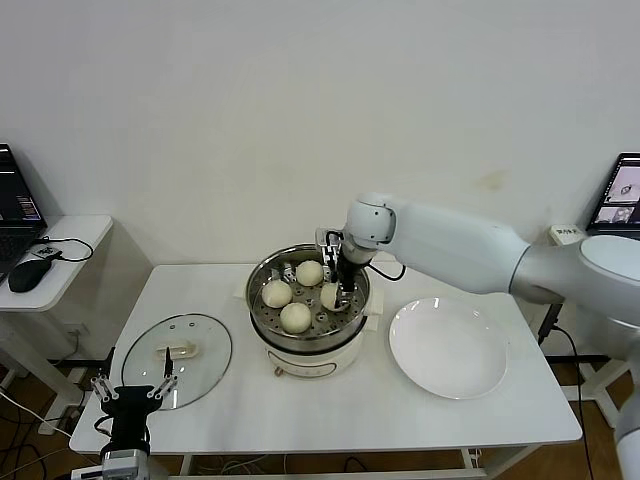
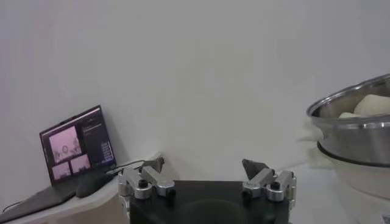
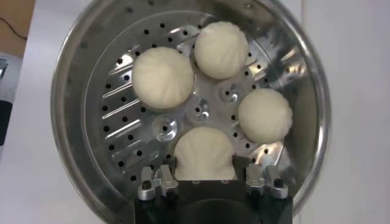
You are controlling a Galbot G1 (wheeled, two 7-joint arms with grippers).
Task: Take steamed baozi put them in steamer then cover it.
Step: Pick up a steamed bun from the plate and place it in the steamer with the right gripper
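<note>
Four steamed baozi sit in the steamer [image 1: 308,290]: three rest free on the perforated floor, at the back [image 1: 310,272], on the side toward the cover [image 1: 277,293] and at the front [image 1: 295,317], while the fourth baozi [image 1: 330,296] lies on the side of the steamer nearest the plate, between the fingers of the right gripper [image 1: 345,292]. In the right wrist view that bun [image 3: 204,154] fills the gap between the jaws, which are opening on both sides and letting it go low on the steamer floor, most likely so it can be set down without rolling into its neighbours. The buns are spread around the centre of the basket, leaving each some room. The plate [image 1: 447,349], on the bench [image 1: 330,400] just beside the steamer on the robot's right, carries nothing now, so the loading seems nearly finished. The cover [image 1: 177,359] lies flat on the bench on the steamer's other side, handle up and easy to grasp. The left gripper [image 1: 128,395] waits at the bench edge near the cover, well apart from the steamer, its jaws spread wide and holding nothing, plausibly placed there to pick up the cover.
</note>
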